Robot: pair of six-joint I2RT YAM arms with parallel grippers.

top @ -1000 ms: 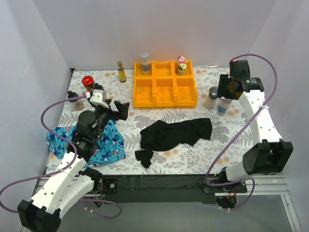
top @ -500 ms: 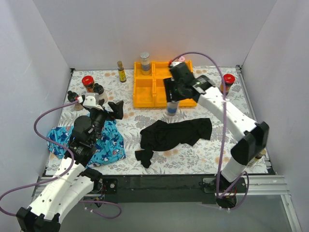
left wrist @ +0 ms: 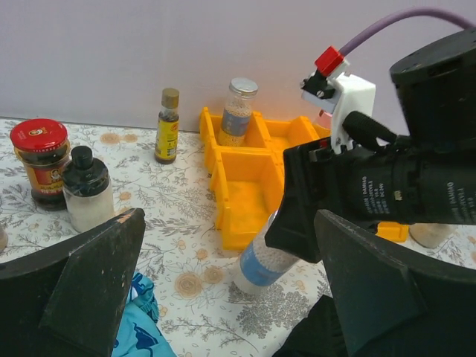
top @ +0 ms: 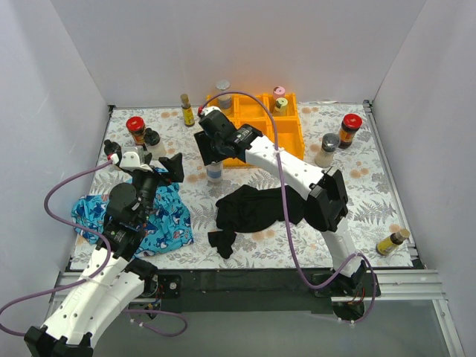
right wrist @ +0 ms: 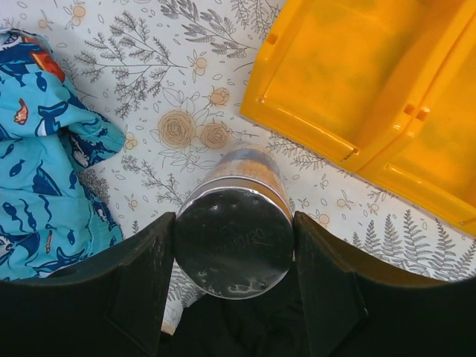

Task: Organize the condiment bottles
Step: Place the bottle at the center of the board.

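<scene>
One silver-lidded jar (top: 214,172): gripped by the right end effector (right wrist: 232,245), tilted, beside the orange tray's (top: 286,140) front-left corner; half a second ago before its middle.
Left end effector (left wrist: 228,223): spread wide, empty.
Red-lidded jars (top: 135,128): two, on the tabletop (top: 357,186).
Silver-lidded jars (top: 326,147): three, one in the tray.
Amber bottles (top: 187,110): two, well apart.

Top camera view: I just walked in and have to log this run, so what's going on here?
The right gripper is shut on a silver-lidded clear jar, which it holds tilted just off the near left corner of the orange tray. The left gripper hangs open and empty near the blue patterned cloth. Another silver-lidded jar sits in the tray's back left compartment. A red-lidded jar and several other bottles stand loose on the table.
</scene>
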